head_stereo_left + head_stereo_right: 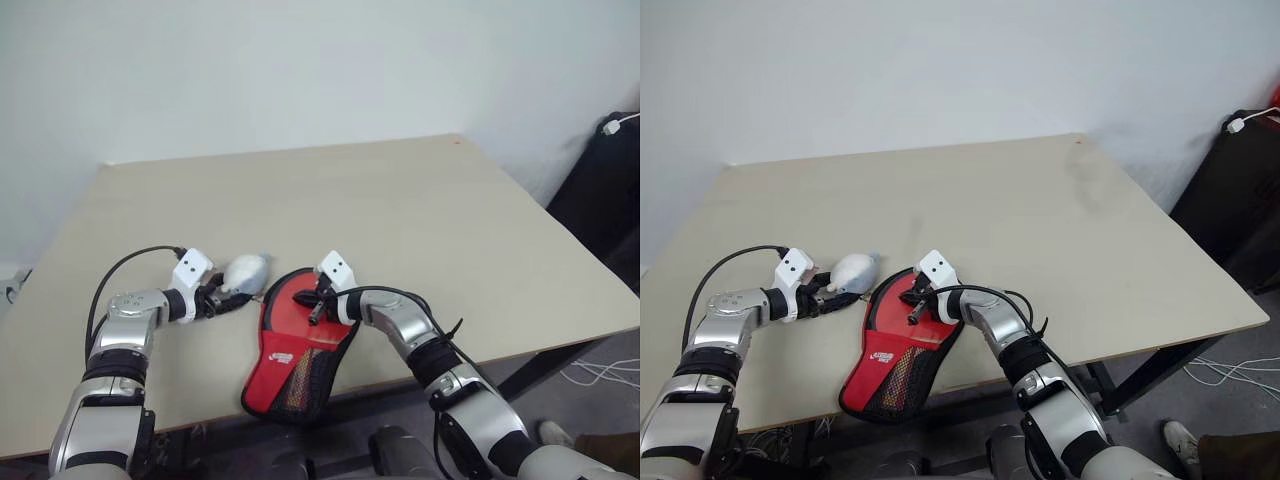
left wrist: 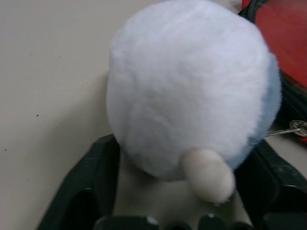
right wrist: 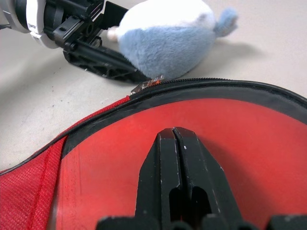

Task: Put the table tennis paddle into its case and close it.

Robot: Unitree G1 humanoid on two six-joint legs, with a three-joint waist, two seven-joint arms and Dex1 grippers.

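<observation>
Fluffy white-blue, the ball (image 2: 192,96) sits between your left pincer's (image 1: 222,297) parted fingers, touching the case (image 1: 295,360) rim beside the zip pull. Close gently and pull it along the rim to draw the zip shut. The case (image 3: 230,139) lies on the worktop (image 1: 400,220); your right pincer (image 3: 176,139), fingers together, presses its red face.

Fluffy ball (image 1: 246,270) crowds the case (image 1: 295,350); far tabletop (image 1: 400,200) open.
</observation>
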